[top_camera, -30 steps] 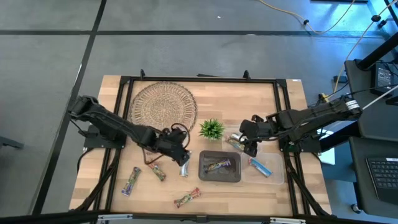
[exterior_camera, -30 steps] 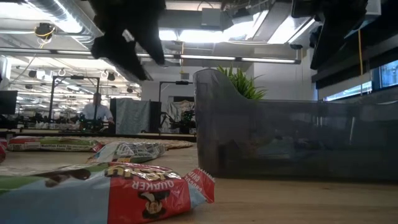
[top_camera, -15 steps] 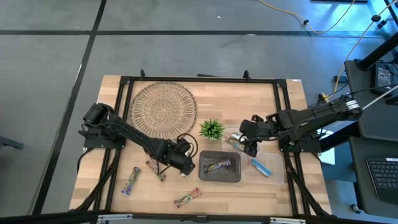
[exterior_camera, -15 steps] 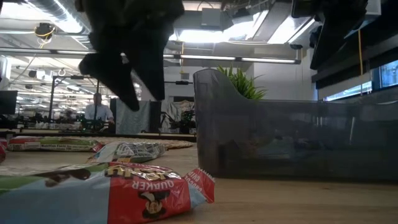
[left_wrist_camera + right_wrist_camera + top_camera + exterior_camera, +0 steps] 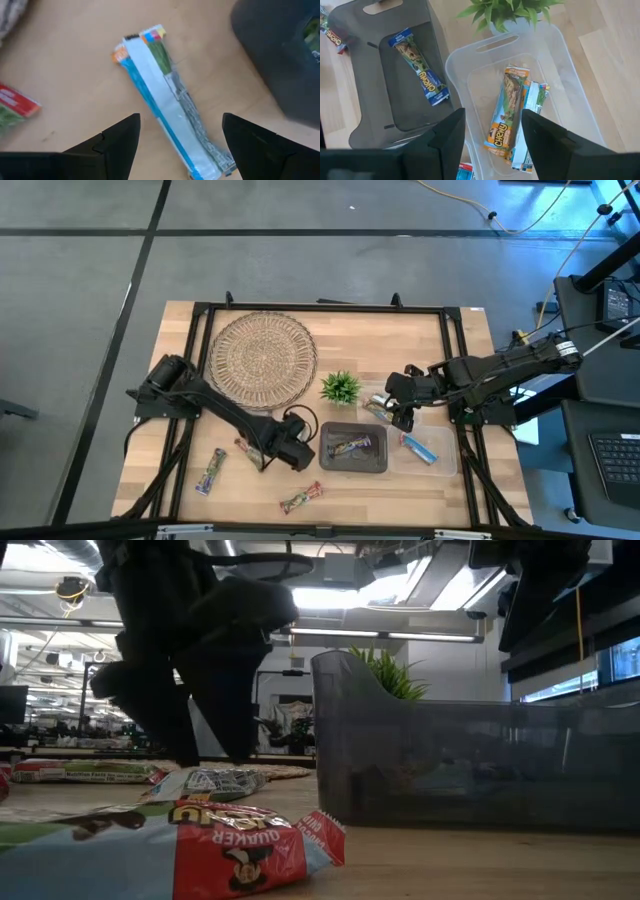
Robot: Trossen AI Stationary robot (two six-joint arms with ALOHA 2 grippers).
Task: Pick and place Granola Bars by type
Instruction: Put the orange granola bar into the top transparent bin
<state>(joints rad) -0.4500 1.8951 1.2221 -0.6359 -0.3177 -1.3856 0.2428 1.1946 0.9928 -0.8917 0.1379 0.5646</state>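
From above, the left hand [image 5: 293, 456] sits low just left of the dark bin [image 5: 353, 448], fingers spread; the right hand [image 5: 399, 408] hovers over the clear bin [image 5: 446, 461], fingers parted and empty. At bench level, the left hand stands over a silver bar [image 5: 215, 781]. Between the left fingers lies that bar [image 5: 170, 107], unpinched. Beyond the right fingers, bars [image 5: 509, 112] lie in the clear bin.

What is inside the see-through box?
The clear bin holds granola bars: an orange-and-green bar on top, with a white-and-blue bar beside and partly under it. Anything beneath them is hidden. The right gripper hangs open above.
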